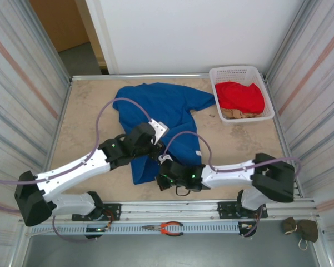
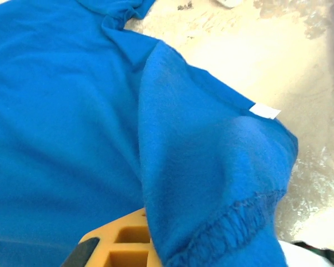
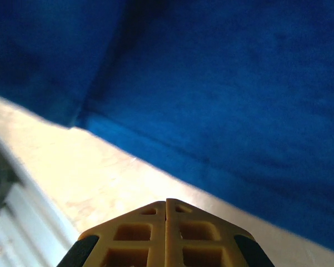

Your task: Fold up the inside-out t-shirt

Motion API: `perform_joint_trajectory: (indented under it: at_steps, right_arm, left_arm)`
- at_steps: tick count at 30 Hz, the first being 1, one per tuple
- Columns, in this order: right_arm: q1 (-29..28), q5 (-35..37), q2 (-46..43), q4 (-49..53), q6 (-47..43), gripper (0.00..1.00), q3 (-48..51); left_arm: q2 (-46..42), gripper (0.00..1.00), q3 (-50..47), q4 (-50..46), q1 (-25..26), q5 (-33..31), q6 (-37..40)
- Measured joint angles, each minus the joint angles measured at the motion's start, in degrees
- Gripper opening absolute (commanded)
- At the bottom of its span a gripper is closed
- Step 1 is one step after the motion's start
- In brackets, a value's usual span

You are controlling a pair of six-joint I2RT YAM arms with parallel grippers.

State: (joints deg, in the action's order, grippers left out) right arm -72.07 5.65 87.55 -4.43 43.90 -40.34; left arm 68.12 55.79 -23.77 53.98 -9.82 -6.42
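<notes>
The inside-out t-shirt point(image 1: 164, 108) is royal blue and lies rumpled across the middle of the table, reaching toward the near edge. My left gripper point(image 1: 154, 147) is over its near half and shut on a fold of it. In the left wrist view the hemmed cloth point(image 2: 211, 183) rises over my yellow finger point(image 2: 122, 236), and a small white tag point(image 2: 265, 111) shows on the fold's edge. My right gripper point(image 3: 166, 201) is shut with its fingers pressed together and nothing between them. It sits low over bare table, just off the shirt's near edge point(image 3: 211, 167).
A white basket point(image 1: 242, 72) at the back right holds a red garment point(image 1: 240, 95) and a tan cloth point(image 1: 236, 114). Pliers point(image 1: 164, 227) lie on the front rail. Corrugated walls close in left and right. Bare tabletop point(image 1: 83, 122) lies left of the shirt.
</notes>
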Motion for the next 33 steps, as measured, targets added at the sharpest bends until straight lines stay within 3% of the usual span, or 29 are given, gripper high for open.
perform_joint_trajectory:
  at_steps: [5, 11, 16, 22, 30, 33]
  right_arm:
    - [6.0, -2.8, 6.2, -4.3, -2.4, 0.00, -3.1]
    - [14.5, -6.8, 7.2, -7.7, -2.3, 0.00, -4.7]
    - [19.3, -7.9, 8.5, -9.9, 1.5, 0.00, -7.0]
    - [23.7, -9.1, 15.5, -16.0, 8.6, 0.01, -13.6]
    - [30.4, -12.0, 30.3, -21.1, 17.3, 0.23, -29.2]
    - [30.9, -12.7, 34.0, -21.4, 19.5, 0.37, -31.6]
  left_arm:
    - [-1.8, 0.00, 1.6, -1.7, 0.0, 1.6, 0.6]
    - [-4.3, 0.00, 1.9, -3.5, 0.0, 3.8, 0.9]
    - [-5.2, 0.00, 2.3, -4.6, 0.2, 5.9, 0.6]
    - [-4.5, 0.00, 7.7, -5.5, 3.8, 7.3, -1.3]
    - [0.7, 0.00, 21.3, -4.6, 11.3, 9.9, -4.2]
    - [1.5, 0.00, 23.3, -3.7, 11.7, 11.1, -4.4]
